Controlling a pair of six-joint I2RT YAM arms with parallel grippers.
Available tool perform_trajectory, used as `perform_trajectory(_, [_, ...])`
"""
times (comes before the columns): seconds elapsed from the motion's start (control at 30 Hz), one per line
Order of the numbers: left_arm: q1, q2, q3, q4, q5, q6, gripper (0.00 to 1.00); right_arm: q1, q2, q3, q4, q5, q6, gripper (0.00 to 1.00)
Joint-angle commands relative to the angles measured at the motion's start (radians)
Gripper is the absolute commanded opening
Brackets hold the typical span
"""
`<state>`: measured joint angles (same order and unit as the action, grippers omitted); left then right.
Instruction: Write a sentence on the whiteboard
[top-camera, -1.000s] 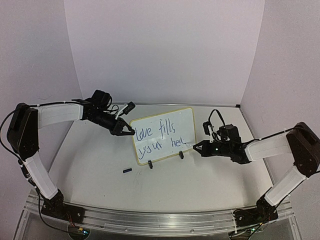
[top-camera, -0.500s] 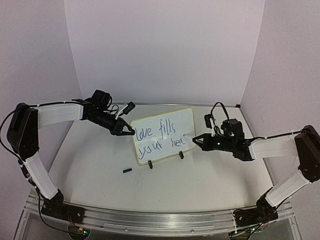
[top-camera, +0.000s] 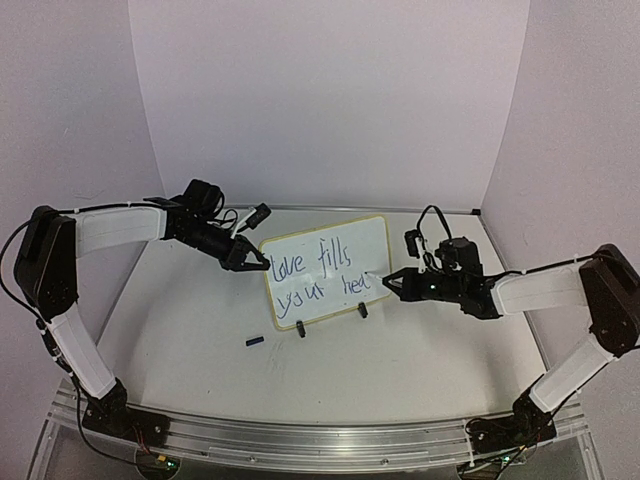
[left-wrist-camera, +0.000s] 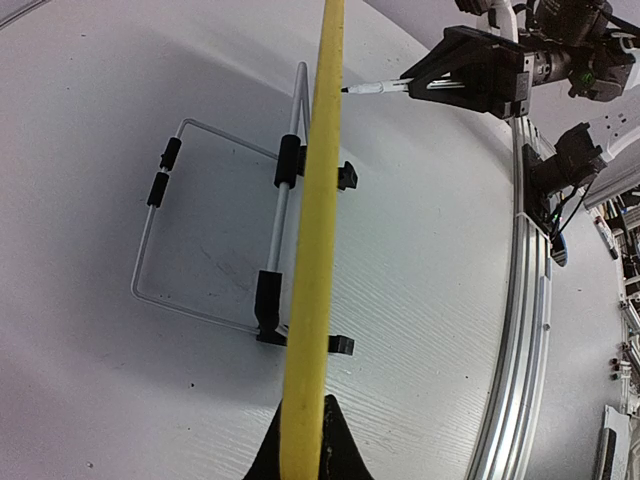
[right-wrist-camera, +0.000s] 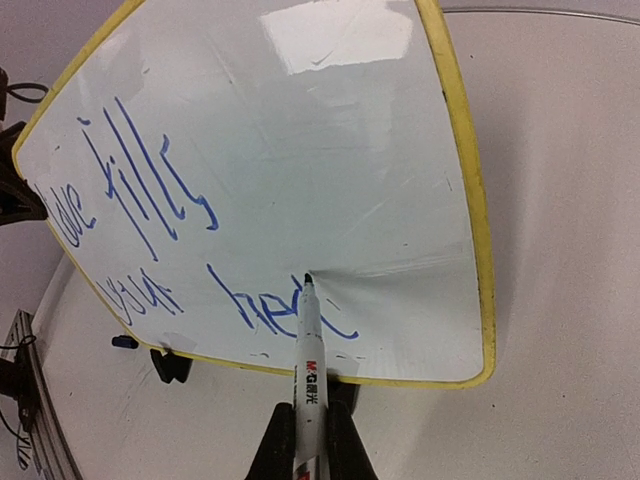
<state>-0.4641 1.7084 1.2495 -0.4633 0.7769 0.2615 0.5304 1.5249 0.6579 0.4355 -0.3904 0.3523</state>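
Left pincer (left-wrist-camera: 305, 445) clamps whiteboard (right-wrist-camera: 330, 150) edge; right pincer (right-wrist-camera: 306, 425) grips marker (right-wrist-camera: 307, 350), tip apparently touching after "hea": sentence (top-camera: 325, 262) lacks final letters

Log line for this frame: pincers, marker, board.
left pincer: shut on whiteboard edge | right pincer: shut on marker | marker tip: on whiteboard at last word | sentence: second line unfinished

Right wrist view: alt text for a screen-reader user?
The right claw holds a marker with its tip on the whiteboard, by the last letters of the blue writing. The yellow-rimmed board stands on a white table.
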Motion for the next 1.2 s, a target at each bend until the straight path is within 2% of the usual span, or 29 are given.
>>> perform_trajectory(0.0, [-0.005,0.014,0.018,-0.04,-0.093,0.053,0.0,-0.004,0.037,0.05,0.011,0.024,0.013,0.0])
perform_trajectory(0.3, [-0.005,0.013,0.016,-0.04,-0.093,0.053,0.0,-0.003,-0.005,0.015,0.011,0.107,0.019,0.0])
perform_trajectory(1.17, [-0.007,0.013,0.016,-0.04,-0.093,0.052,0.0,-0.004,0.032,-0.043,0.009,0.056,0.034,0.0])
